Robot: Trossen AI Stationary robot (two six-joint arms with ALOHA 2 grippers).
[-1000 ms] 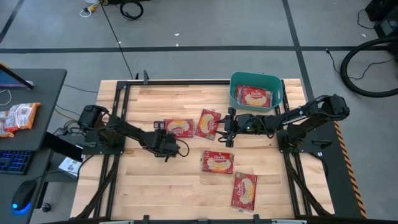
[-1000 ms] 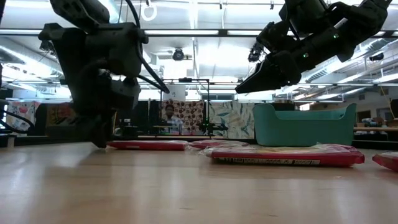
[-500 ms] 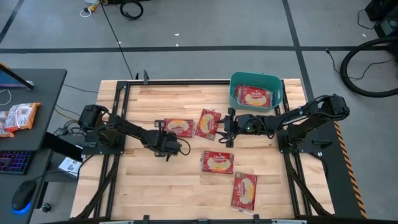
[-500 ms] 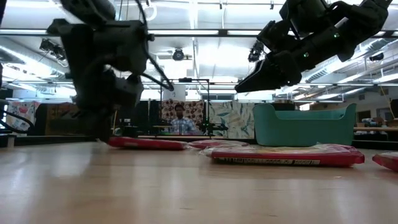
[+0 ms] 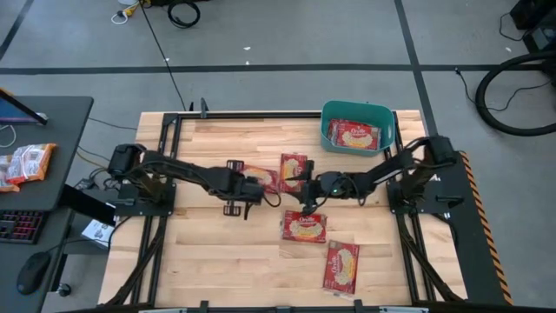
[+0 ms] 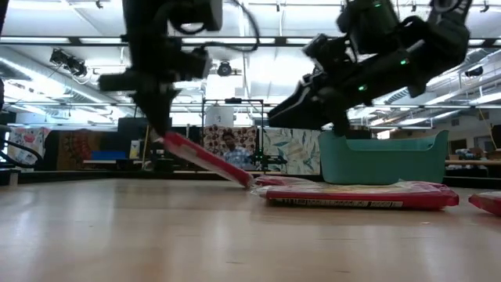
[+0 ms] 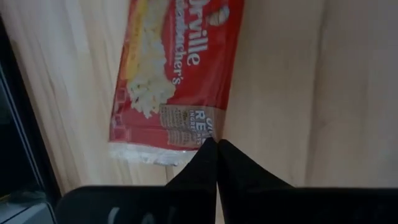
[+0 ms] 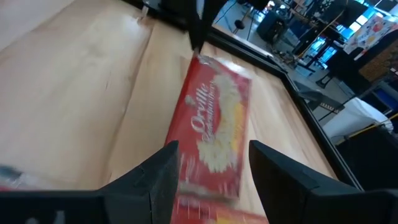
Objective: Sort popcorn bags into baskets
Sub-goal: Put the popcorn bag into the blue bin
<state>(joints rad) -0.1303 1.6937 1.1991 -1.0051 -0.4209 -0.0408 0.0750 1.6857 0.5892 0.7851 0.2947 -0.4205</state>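
Left gripper (image 7: 216,144) is pinched tight on the corner of a popcorn bag (image 7: 174,74), one end lifted, the other resting on the table (image 5: 217,261). Right gripper (image 8: 208,165) hovers spread just beside it. Teal basket (image 5: 384,113) holds more bags.

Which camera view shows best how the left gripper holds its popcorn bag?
The left wrist view: the left gripper pinches the popcorn bag at its edge. The low view shows it tilted, one end lifted; the high view mostly hides it.

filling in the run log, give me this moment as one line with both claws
left claw: shut on popcorn bag, one edge lifted | right claw: open, above table facing that bag | basket: holds bags | three bags flat on table
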